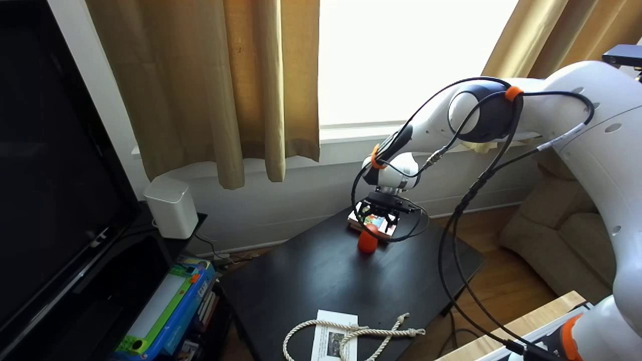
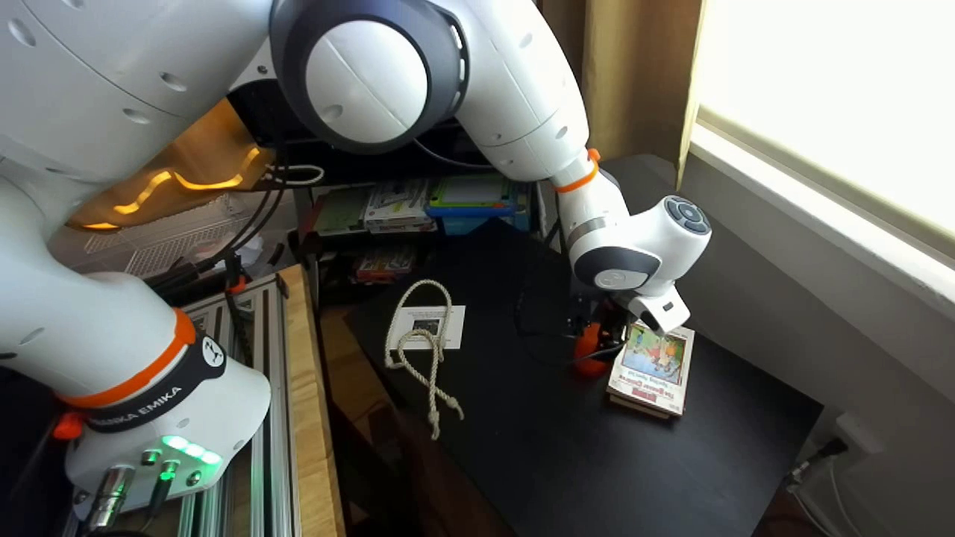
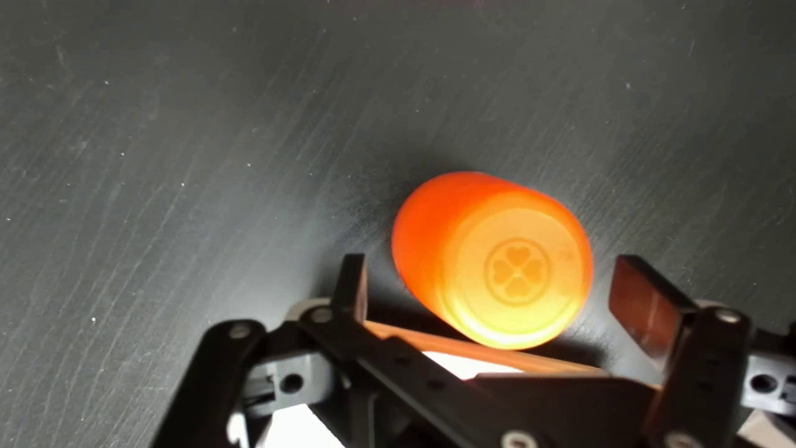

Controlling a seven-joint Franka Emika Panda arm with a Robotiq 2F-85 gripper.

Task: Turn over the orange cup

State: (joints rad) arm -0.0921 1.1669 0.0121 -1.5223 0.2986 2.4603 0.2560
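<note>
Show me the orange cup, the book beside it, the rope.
Orange cup (image 3: 517, 272): in the wrist view, on its clover mark.
Book (image 2: 650, 369): in an exterior view, on its cover.
Rope (image 1: 385, 332): in an exterior view, on a strand.

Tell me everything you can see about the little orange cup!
The orange cup is upside down: its round base faces up, marked with a four-leaf clover inside a ring. It looks like smooth plastic, orange-red on the sides, yellower on top, narrowing toward the base. It stands on the dark table, beside a book; whether they touch, I can't tell. The open gripper has a finger on each side, seemingly not touching it.
</note>
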